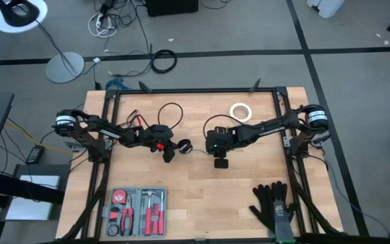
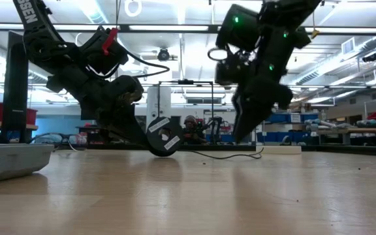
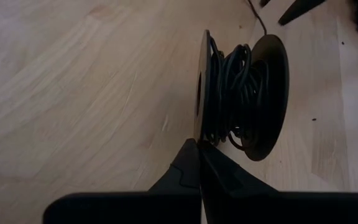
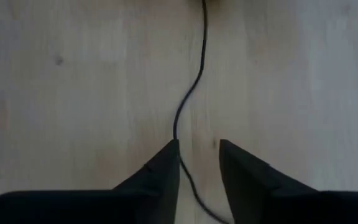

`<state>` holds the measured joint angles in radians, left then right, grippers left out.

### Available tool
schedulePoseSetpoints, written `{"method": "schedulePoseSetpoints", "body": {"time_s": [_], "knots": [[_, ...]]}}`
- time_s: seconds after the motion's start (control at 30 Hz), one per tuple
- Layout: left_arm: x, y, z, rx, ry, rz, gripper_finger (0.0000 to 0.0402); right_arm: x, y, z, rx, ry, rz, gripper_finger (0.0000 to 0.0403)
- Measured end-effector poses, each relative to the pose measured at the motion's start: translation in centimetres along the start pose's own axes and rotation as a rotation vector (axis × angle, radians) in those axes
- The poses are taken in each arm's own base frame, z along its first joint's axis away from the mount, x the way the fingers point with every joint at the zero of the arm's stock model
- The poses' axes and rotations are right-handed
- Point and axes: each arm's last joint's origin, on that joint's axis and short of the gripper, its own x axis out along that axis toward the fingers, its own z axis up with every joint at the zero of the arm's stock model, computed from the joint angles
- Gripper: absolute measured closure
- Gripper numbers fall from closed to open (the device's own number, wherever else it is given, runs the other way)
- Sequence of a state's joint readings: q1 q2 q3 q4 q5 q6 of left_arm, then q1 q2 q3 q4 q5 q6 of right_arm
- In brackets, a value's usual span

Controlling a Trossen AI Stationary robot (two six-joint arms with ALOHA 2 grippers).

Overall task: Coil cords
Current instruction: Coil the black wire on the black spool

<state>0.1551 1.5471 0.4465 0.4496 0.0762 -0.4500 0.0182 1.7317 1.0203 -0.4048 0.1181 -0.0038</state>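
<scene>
Overhead, the thin black cord (image 1: 196,150) is hard to follow between the two arms. It shows more clearly in the low view, lying on the wood, and in the right wrist view, running across the boards below the fingers.

The table (image 1: 202,196) is pale wood with a black frame. A white tape ring (image 1: 240,111) lies toward the far edge, a tool tray (image 1: 135,211) and black gloves (image 1: 274,205) near the front edge. Beyond the table is a workshop with ceiling lights.

The left gripper (image 3: 199,149) has its fingers pressed together on the rim of the round black spool (image 3: 241,94), which is wound with cord and tilted on the wood. The right gripper (image 4: 197,149), just above the table centre, has a narrow gap between its fingers, with the cord lying on the table below them.
</scene>
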Motion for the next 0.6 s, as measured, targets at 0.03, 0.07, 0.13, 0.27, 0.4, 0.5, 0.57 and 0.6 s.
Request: {"method": "schedulePoseSetpoints", "body": {"time_s": [0.03,0.07,0.13,0.27,0.4,0.5,0.57,0.6], "knots": [[0.0,0.0,0.0,0.0,0.0,0.0,0.0401,0.4,0.1,-0.4,-0.002,0.021,0.005,0.0281],[0.0,0.0,0.0,0.0,0.001,0.0,0.0402,0.8,0.1,-0.7,-0.002,0.031,0.01,0.0275],[0.0,0.0,0.0,0.0,0.001,0.0,0.0401,1.9,0.2,-1.3,-0.016,0.047,0.01,0.0267],[0.0,0.0,0.0,0.0,0.005,-0.006,0.0401,2.5,0.3,-2.1,-0.008,0.097,0.003,0.0297],[0.0,0.0,0.0,0.0,0.009,-0.016,0.0401,2.0,0.2,-1.8,0.041,0.095,-0.009,0.0388],[0.0,0.0,0.0,0.0,0.008,-0.017,0.0401,1.5,0.1,-1.2,0.073,0.086,-0.043,0.0396],[0.0,0.0,-0.1,0.0,0.013,-0.019,0.0401,0.8,-0.1,0.1,0.112,0.032,-0.06,0.0399],[0.0,0.0,-0.1,0.004,0.014,-0.019,0.0401,0.4,-0.3,0.8,0.133,0.0,-0.066,0.0399]]}}
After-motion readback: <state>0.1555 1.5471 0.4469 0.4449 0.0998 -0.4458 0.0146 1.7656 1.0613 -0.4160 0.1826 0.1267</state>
